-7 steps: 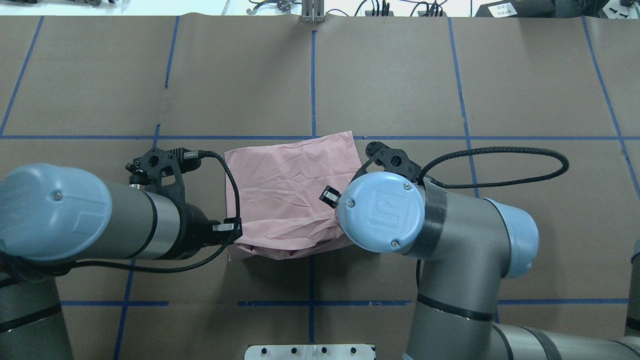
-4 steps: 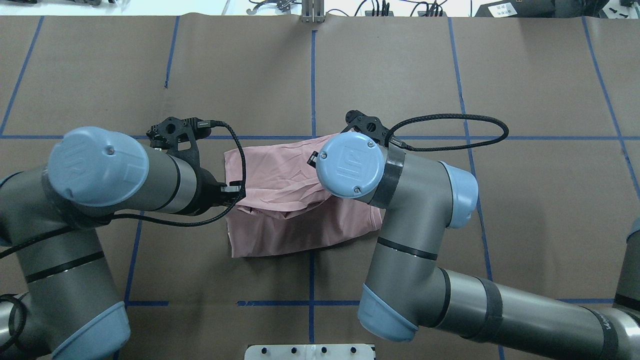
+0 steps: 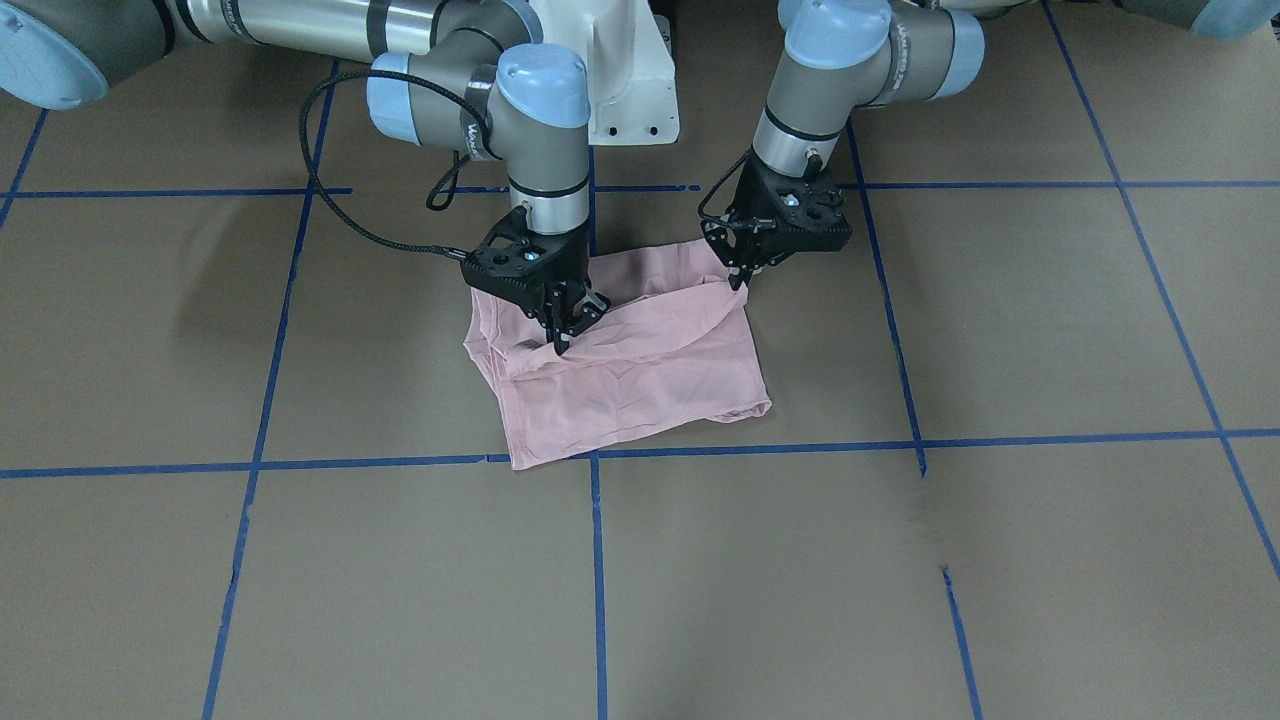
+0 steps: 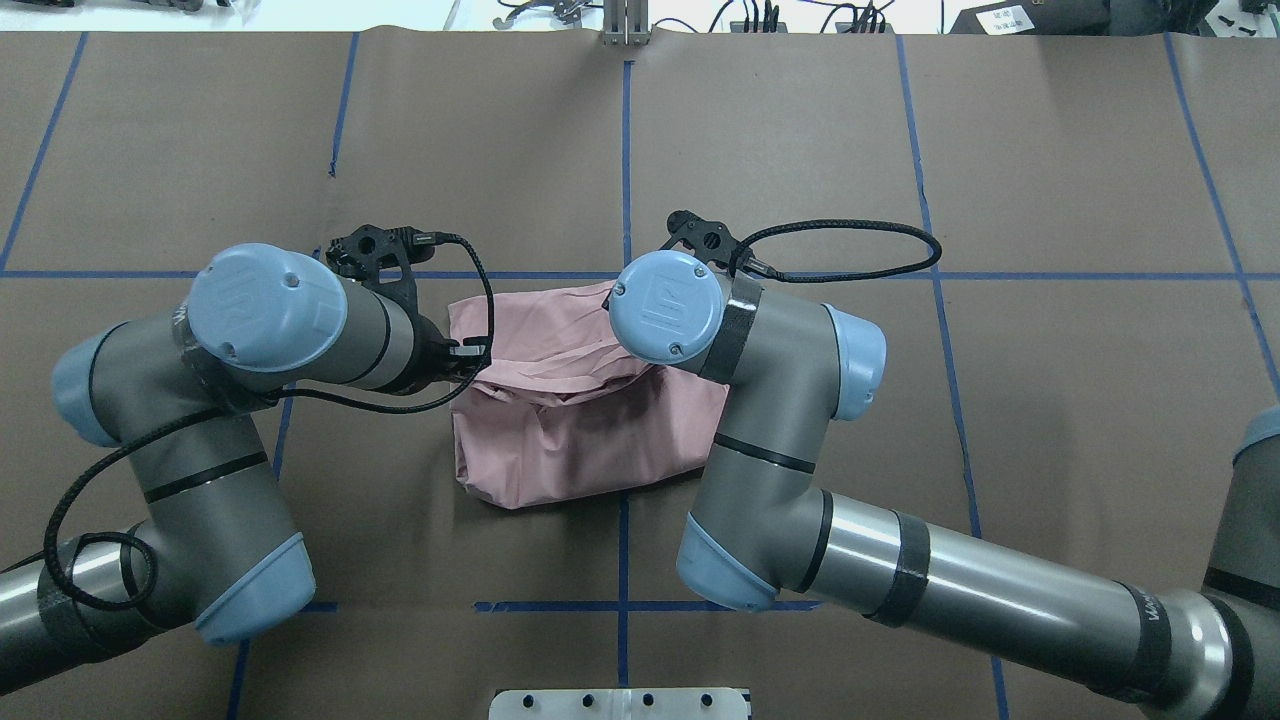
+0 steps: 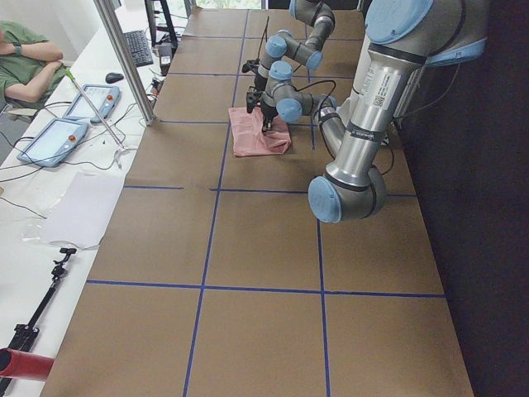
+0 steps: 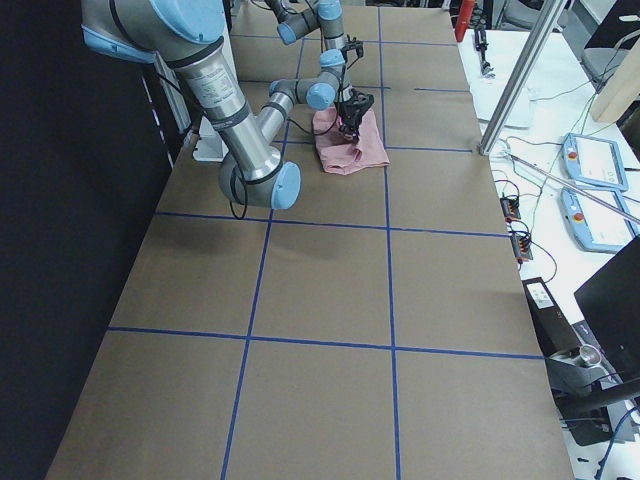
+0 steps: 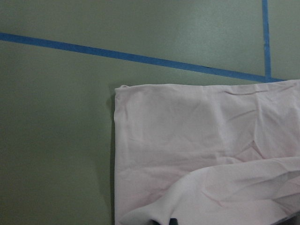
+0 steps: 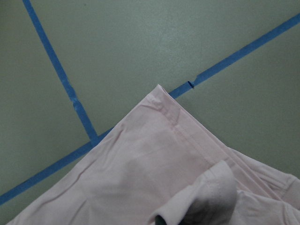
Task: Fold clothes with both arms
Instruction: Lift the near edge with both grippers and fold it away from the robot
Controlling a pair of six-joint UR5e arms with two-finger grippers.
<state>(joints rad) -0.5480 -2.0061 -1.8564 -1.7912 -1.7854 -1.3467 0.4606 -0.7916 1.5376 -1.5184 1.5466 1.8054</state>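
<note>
The clothes are one pale pink T-shirt (image 4: 585, 445), plain side up, lying partly folded at the table's middle (image 3: 640, 385). My left gripper (image 3: 742, 283) is shut on one corner of the lifted edge; in the overhead view it shows at the shirt's left side (image 4: 476, 350). My right gripper (image 3: 559, 343) is shut on the same edge further along, and in the overhead view it is hidden under its own wrist cap (image 4: 665, 305). The raised flap (image 7: 225, 187) curls over the flat layer; its hem (image 8: 215, 185) shows in the right wrist view. No print is visible.
Blue tape lines (image 4: 625, 150) mark a grid on the brown table cover. The white pedestal base (image 3: 625, 90) stands behind the shirt. A side bench holds tablets (image 5: 50, 136); a person (image 5: 25, 54) sits by it. A metal post (image 6: 515, 90) stands at the far edge.
Both arms have swung away from the robot base, carrying the shirt's near edge up and over toward its far edge. The shirt's visible outline has become shorter.
</note>
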